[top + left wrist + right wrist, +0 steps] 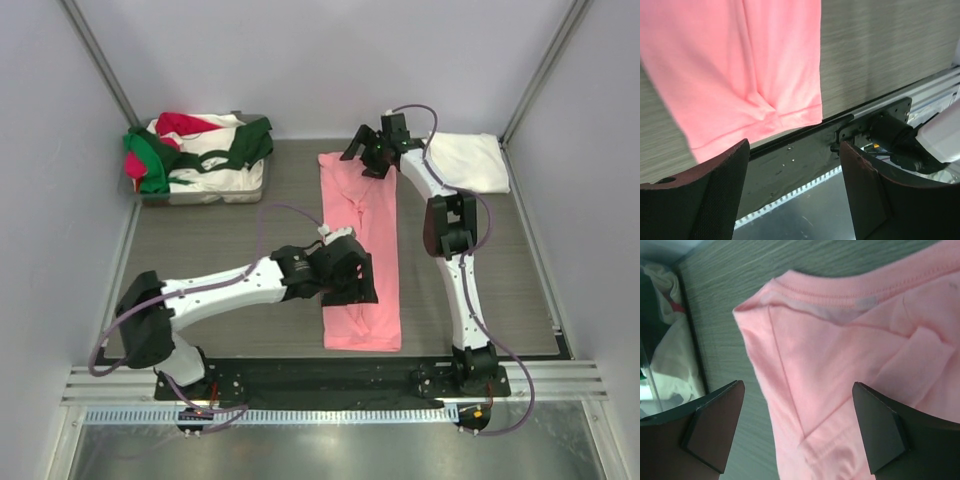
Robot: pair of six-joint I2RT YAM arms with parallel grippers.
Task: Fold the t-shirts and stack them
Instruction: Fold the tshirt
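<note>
Salmon-pink t-shirt is laid folded lengthwise at mid bench. Left tool jaws are seen apart toward the hem; its body hides the shirt's left edge from above. Right tool jaws are apart over the collar. White t-shirt is partly hidden by the right arm. The left tool does not touch the cloth; contact of the right tool with it cannot be told.

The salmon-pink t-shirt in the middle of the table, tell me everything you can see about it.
The salmon-pink t-shirt is soft plain cloth, folded lengthwise into a long narrow strip with its sides turned in. It lies flat on the grey wood-grain table, collar at the far end, stitched hem at the near edge. The open left gripper and open right gripper are above it; neither clamps it.
</note>
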